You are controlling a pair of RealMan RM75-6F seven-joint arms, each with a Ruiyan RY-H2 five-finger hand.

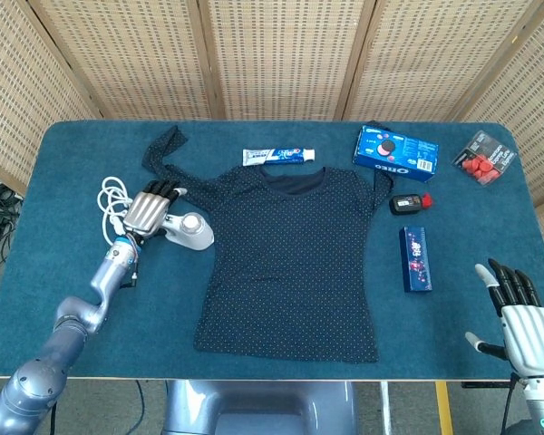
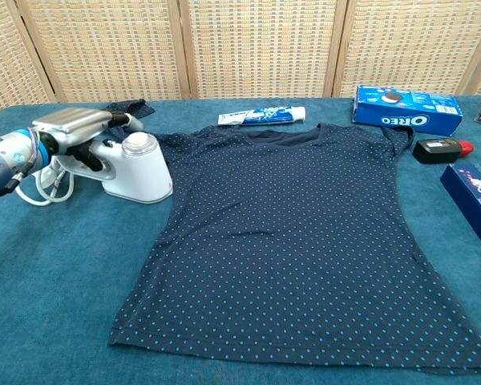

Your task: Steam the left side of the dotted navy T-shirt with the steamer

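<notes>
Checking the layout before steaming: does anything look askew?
Yes: the shirt's left sleeve is twisted and flung out toward the table's far left, not lying flat, and its right sleeve is bunched against the body.

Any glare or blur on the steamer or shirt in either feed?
Head view: even light, steamer and shirt sharp, no glare. Chest view: steamer crisp with a faint sheen; left hand sharp, soft shadow beneath.
</notes>
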